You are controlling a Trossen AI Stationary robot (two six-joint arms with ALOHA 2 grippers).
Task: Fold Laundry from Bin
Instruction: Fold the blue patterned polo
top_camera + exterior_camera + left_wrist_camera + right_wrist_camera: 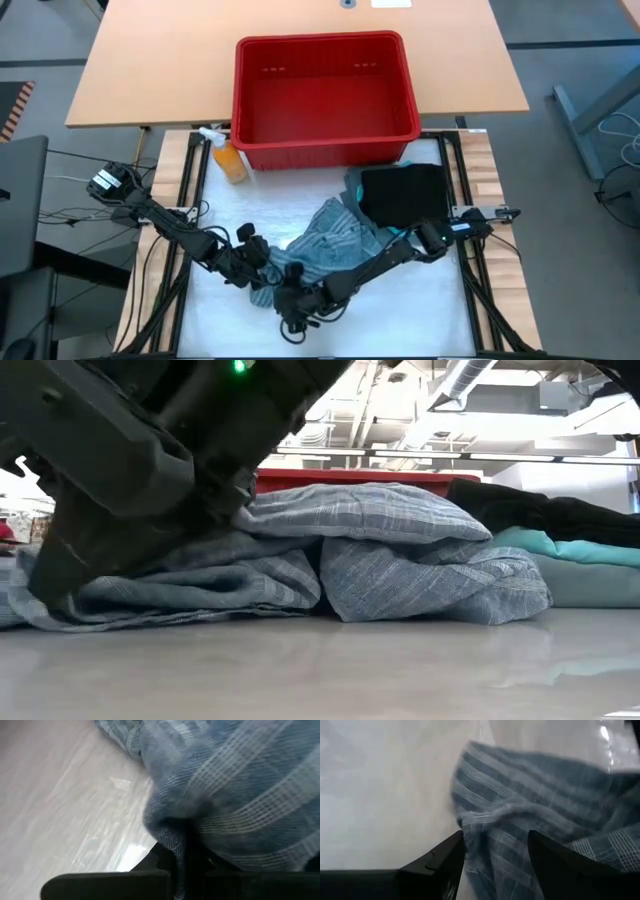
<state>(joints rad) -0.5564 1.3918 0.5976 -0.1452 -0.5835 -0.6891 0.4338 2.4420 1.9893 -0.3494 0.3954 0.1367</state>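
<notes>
Garment: mottled blue-grey woven shirt [335, 240], soft, limp; you should take hold at its edges.
Left tool [187, 857]: clamped on its fold.
Right tool [495, 852]: fingers apart, astride a hem.

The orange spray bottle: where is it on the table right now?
In the high view the orange spray bottle lies on the table's left side, just off the front left corner of the red bin, clear of the laundry pile.
</notes>
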